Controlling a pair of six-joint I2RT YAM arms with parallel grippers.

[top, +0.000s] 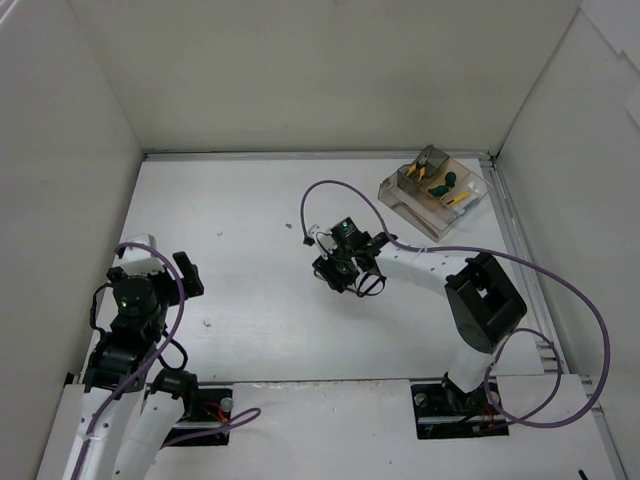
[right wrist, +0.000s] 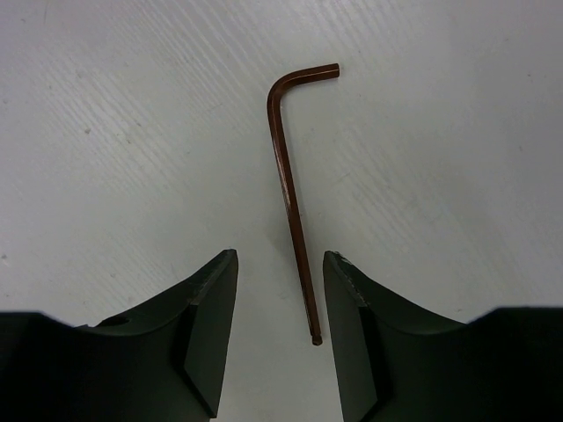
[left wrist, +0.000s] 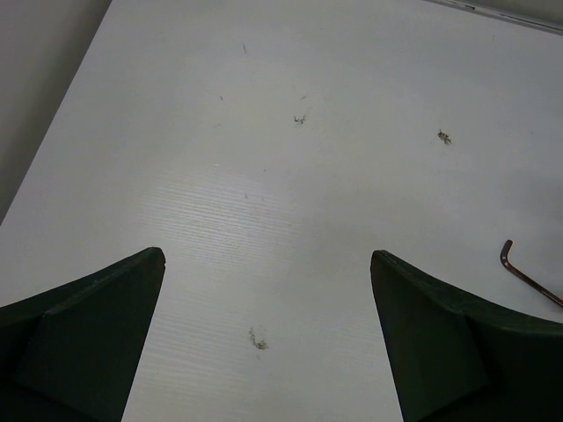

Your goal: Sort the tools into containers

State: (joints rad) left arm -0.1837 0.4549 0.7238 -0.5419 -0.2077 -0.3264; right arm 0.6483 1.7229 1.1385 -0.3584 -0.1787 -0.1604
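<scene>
A thin brown L-shaped hex key (right wrist: pixel 286 176) lies flat on the white table. Its long leg runs between the fingers of my right gripper (right wrist: pixel 280 255), which is open and low over it, not closed on it. In the top view the right gripper (top: pixel 338 268) is mid-table and hides the key. The same key shows at the right edge of the left wrist view (left wrist: pixel 528 277). My left gripper (left wrist: pixel 267 255) is open and empty over bare table at the near left (top: pixel 187 275). The clear divided box (top: pixel 410 205) at the far right holds yellow-handled pliers (top: pixel 457 198) and a green-handled tool (top: pixel 447 181).
White walls enclose the table on the left, back and right. A purple cable (top: pixel 312 195) loops above the right wrist. Small dark specks (left wrist: pixel 255 338) mark the tabletop.
</scene>
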